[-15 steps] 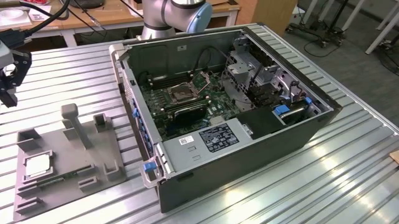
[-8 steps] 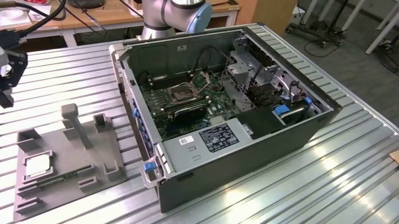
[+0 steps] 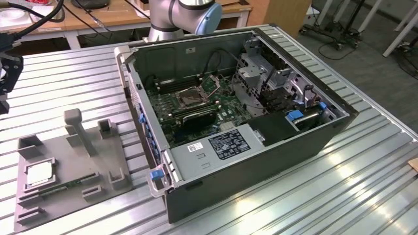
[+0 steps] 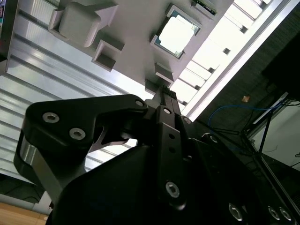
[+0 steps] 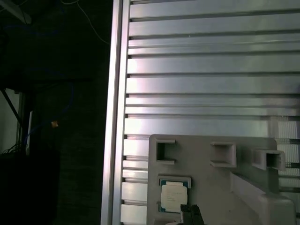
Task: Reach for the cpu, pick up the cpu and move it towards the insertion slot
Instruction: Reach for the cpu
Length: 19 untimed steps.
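Exterior view: cpu (image 3: 39,175) in grey tray (image 3: 65,165)

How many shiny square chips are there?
1. The cpu lies in a recess of the grey tray, at the exterior view's left of the computer case. More could hide inside the case.

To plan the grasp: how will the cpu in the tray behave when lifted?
The cpu looks thin and flat, probably stiff and light. Its bright metal top may be slippery. The tray recess frames it, so sideways pushes likely fail.
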Motion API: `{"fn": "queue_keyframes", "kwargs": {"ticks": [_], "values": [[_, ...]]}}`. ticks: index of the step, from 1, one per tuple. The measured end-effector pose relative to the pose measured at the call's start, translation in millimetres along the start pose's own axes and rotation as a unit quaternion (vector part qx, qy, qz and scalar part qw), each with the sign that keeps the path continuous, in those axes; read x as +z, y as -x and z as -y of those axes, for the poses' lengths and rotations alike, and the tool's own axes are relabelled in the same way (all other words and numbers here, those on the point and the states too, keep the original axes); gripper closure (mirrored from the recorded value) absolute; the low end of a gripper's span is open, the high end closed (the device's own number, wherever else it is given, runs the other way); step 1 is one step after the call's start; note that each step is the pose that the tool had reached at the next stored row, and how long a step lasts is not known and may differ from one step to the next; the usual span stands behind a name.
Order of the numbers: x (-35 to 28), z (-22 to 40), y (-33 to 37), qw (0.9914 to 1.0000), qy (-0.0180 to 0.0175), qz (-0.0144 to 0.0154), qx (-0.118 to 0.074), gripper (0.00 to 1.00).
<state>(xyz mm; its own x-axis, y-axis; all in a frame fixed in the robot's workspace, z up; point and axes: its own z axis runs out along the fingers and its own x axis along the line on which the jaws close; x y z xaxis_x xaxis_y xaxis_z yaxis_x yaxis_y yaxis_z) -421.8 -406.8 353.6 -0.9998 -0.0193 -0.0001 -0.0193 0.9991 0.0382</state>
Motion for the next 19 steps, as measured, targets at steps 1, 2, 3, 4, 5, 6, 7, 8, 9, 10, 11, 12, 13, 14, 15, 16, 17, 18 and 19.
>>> {"fn": "queue_keyframes", "kwargs": {"ticks": [1, 2, 3, 4, 5, 6, 7, 8, 9, 10, 11, 12, 13, 14, 15, 16, 17, 18, 19], "values": [[0.0, 0.0, -0.1, 1.0, 0.0, 0.0, 0.0, 0.9], [-0.1, 0.0, -0.1, 1.0, 0.0, -0.0001, 0.0, 0.9], [0.0, 0.4, -0.3, 1.0, 0.0, 0.0, 0.0, 0.9], [0.0, 1.2, -0.3, 1.0, 0.0, 0.0, 0.0, 0.9], [0.0, 2.2, -0.2, 1.0, 0.0, 0.0, 0.0, 0.9], [-0.2, 3.1, -0.2, 1.0, 0.0, -0.0001, 0.0, 0.9], [-0.1, 4.0, -0.3, 1.0, 0.0, 0.0, 0.0, 0.9], [-0.2, 4.8, -0.3, 1.0, 0.0, 0.0, 0.0, 0.9], [-0.2, 5.4, -0.3, 1.0, 0.0, 0.0, 0.0, 0.9], [-0.2, 5.6, -0.3, 1.0, 0.0, 0.0, 0.0, 0.9], [-0.2, 5.6, -0.3, 1.0, 0.0, 0.0, 0.0, 0.9], [-0.2, 5.6, -0.3, 1.0, 0.0, 0.0, 0.0, 0.9], [-0.2, 5.6, -0.3, 1.0, 0.0, 0.0, 0.0, 0.9], [-0.1, 5.7, -0.3, 1.0, 0.0, 0.0, 0.0, 0.9], [0.5, 5.7, -0.3, 1.0, 0.0, 0.0001, 0.0, 0.9], [1.1, 5.7, -0.3, 1.0, 0.0, 0.0, 0.0, 0.9], [1.1, 5.7, -0.3, 1.0, 0.0, -0.0001, 0.0, 0.9], [1.1, 5.7, -0.3, 1.0, 0.0, -0.0001, 0.0, 0.9], [1.1, 5.7, -0.3, 1.0, 0.0, -0.0001, 0.0, 0.9]]}}
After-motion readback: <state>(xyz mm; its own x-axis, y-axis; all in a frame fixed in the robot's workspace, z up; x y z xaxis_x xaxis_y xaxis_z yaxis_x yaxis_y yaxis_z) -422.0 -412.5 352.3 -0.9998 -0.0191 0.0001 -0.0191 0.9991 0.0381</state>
